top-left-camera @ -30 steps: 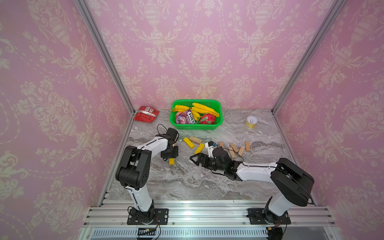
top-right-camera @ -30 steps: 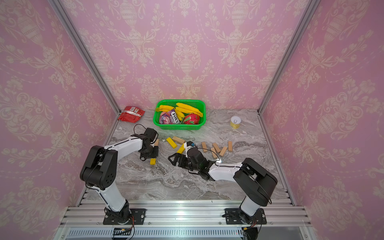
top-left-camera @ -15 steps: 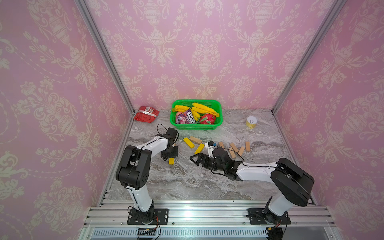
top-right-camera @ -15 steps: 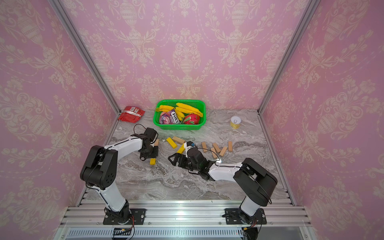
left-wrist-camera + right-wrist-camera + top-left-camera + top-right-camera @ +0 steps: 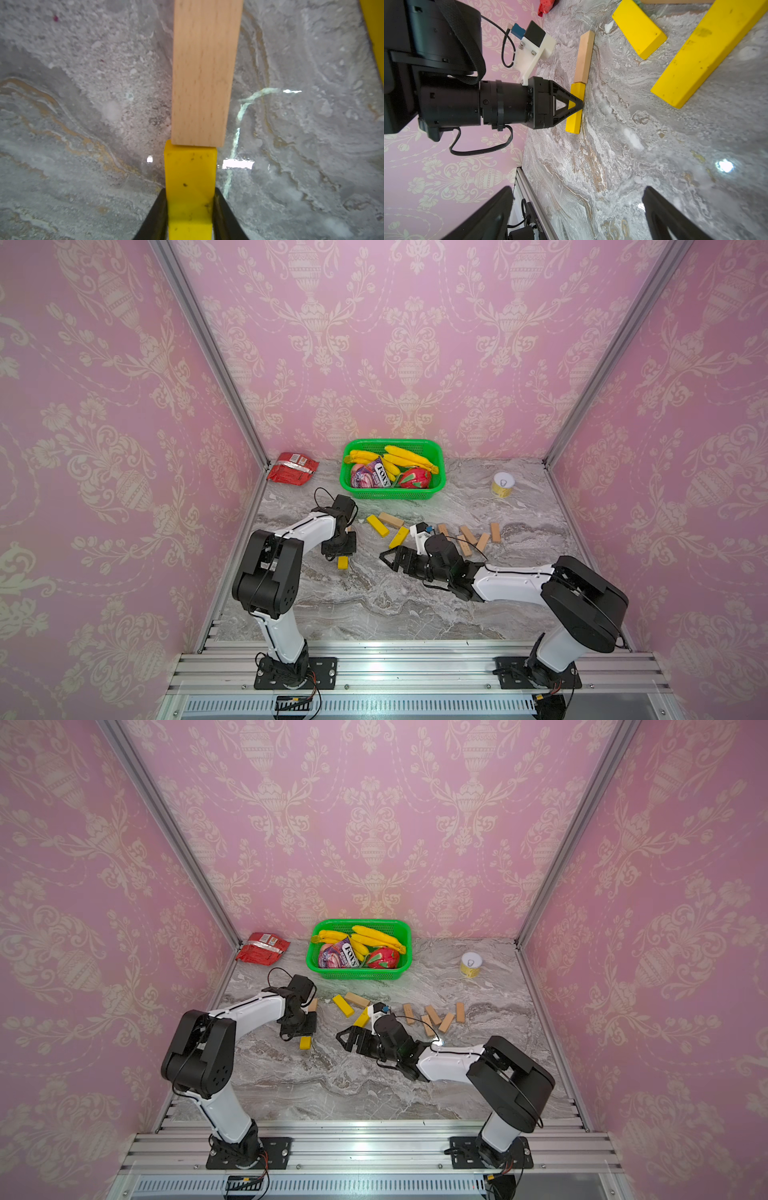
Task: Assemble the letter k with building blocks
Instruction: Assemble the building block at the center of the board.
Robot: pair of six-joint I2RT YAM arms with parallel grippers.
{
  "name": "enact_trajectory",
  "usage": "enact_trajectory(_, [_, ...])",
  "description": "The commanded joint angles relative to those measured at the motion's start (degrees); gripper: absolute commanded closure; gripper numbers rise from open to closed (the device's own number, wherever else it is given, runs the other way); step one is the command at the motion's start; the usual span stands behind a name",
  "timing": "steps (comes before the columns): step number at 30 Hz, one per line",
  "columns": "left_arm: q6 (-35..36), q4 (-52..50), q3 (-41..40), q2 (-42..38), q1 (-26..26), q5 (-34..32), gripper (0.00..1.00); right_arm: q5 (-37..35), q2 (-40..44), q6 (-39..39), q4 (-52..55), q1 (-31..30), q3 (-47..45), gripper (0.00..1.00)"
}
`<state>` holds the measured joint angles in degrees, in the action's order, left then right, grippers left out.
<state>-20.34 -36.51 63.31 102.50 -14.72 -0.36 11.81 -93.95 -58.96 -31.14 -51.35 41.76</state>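
My left gripper (image 5: 190, 207) is shut on a yellow block (image 5: 190, 170) that lies flat on the marble. Its far end butts against a tan wood block (image 5: 203, 72), and the two lie in one straight line. Both top views show that yellow block (image 5: 342, 562) (image 5: 305, 1042) under the left gripper (image 5: 340, 549). My right gripper (image 5: 386, 561) (image 5: 578, 193) is open and empty, low over the table and pointing at the left one. Two more yellow blocks (image 5: 377, 526) (image 5: 399, 537) and a wood block (image 5: 390, 519) lie between the arms. Several wood blocks (image 5: 469, 536) lie to the right. No letter k figure is in view.
A green basket (image 5: 436, 489) with bananas and packets stands at the back middle. A red packet (image 5: 292, 468) lies in the back left corner and a small yellow can (image 5: 503, 484) at the back right. Pink walls close in three sides.
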Motion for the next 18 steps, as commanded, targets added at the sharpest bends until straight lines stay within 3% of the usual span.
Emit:
enact_trajectory(1, [1.3, -1.7, 0.2, 2.4, 0.6, 0.8, 0.93, 0.6, -0.9, -0.3, -0.9, 0.4, 0.8, 0.00])
enact_trajectory(10, [1.4, -1.9, 0.4, 2.6, 0.5, 1.0, 0.85, 0.6, -0.9, -0.4, -0.9, 0.4, 0.8, 0.00])
enact_trajectory(18, [1.3, -2.2, 0.6, 2.7, 0.6, 0.4, 0.71, 0.7, -0.9, -0.4, -0.9, 0.4, 0.9, 0.00])
